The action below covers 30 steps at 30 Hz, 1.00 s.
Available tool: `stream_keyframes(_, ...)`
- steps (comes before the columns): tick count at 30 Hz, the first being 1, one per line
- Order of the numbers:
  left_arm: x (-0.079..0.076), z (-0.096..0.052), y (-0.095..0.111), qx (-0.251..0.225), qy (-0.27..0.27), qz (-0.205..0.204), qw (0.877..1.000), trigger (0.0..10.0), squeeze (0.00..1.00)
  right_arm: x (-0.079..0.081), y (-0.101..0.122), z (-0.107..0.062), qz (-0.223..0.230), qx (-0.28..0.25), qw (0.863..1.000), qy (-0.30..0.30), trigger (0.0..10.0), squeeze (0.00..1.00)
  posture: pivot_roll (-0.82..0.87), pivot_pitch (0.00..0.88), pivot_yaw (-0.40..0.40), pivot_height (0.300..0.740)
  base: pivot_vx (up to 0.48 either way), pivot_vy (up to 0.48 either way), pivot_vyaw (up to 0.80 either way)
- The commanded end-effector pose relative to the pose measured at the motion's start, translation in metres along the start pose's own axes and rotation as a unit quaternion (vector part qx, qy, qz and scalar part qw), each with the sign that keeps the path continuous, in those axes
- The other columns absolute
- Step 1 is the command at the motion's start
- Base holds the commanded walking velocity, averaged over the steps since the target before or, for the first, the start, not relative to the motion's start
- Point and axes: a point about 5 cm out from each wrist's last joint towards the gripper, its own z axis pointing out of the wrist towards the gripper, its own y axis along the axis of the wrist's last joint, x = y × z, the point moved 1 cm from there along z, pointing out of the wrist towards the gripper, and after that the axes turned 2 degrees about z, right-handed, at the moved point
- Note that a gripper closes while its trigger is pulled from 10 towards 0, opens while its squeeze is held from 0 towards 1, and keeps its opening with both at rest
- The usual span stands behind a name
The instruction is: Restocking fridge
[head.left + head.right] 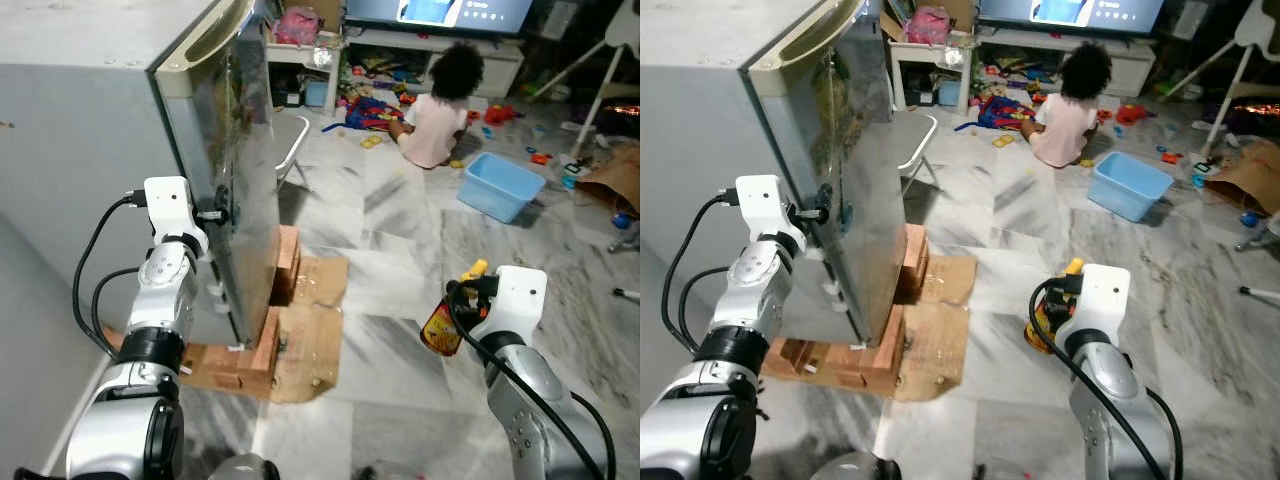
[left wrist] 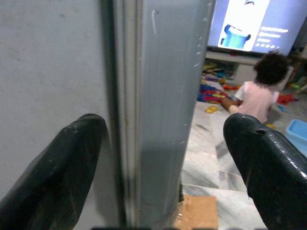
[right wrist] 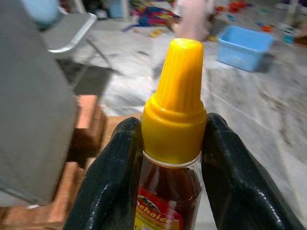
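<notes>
Marble floor [image 1: 400,270] runs back to a cluttered play corner, where a person [image 1: 437,115] sits among toys beside a blue bin [image 1: 501,186]. I see the fridge [image 1: 90,160] raised on bricks [image 1: 265,345] over flattened cardboard [image 1: 315,340]. My left tool [image 2: 163,153] is spread astride the door's edge. My right tool [image 3: 168,167] pinches the sauce bottle [image 3: 173,143] by its yellow cap, low over the floor. Its label is cut off.
</notes>
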Motion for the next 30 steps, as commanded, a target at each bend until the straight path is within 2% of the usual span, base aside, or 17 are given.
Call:
stream_keyframes(1, -0.020, -0.003, -0.002, 0.001, -0.062, 0.011, 0.998, 10.0, 0.00, -0.001, 0.009, -0.001, -0.001, -0.018, 1.000, -0.002, 10.0, 0.00, -0.06, 0.000, -0.022, 0.740, 0.000, 0.000, 0.00)
stream_keyframes(7, -0.027, -0.008, -0.004, 0.001, -0.095, 0.016, 0.995, 10.0, 0.00, -0.001, 0.009, -0.001, -0.002, -0.018, 1.000, 0.000, 10.0, 0.00, -0.05, 0.000, -0.025, 0.740, 0.000, 0.000, 0.00)
stream_keyframes(10, -0.031, -0.008, -0.003, 0.004, -0.117, 0.004, 0.993, 10.0, 0.00, -0.001, 0.009, -0.001, -0.003, -0.018, 1.000, 0.000, 10.0, 0.00, -0.06, 0.000, -0.026, 0.740, 0.000, 0.000, 0.00)
stream_keyframes(14, -0.032, -0.006, -0.002, 0.003, -0.115, 0.024, 0.993, 10.0, 0.00, -0.001, 0.009, -0.001, -0.004, -0.018, 1.000, 0.000, 10.0, 0.00, -0.06, 0.001, -0.025, 0.740, 0.000, 0.000, 0.00)
stream_keyframes(19, -0.019, 0.002, 0.003, 0.002, -0.055, 0.034, 0.998, 10.0, 0.00, -0.004, 0.010, -0.005, -0.004, -0.018, 1.000, -0.002, 10.0, 0.00, -0.06, 0.001, -0.020, 0.740, 0.000, 0.000, 0.00)
stream_keyframes(20, -0.015, 0.004, 0.004, 0.002, -0.039, 0.025, 0.999, 10.0, 0.00, -0.008, 0.008, -0.008, -0.004, -0.016, 1.000, -0.004, 10.0, 0.00, -0.07, 0.000, -0.019, 0.740, 0.000, 0.000, 0.00)
stream_keyframes(30, -0.019, 0.012, 0.009, 0.007, -0.030, 0.023, 0.999, 10.0, 0.00, -0.011, 0.005, -0.012, -0.007, -0.011, 1.000, -0.012, 10.0, 0.00, -0.08, 0.000, -0.009, 0.740, 0.000, 0.000, 0.00)
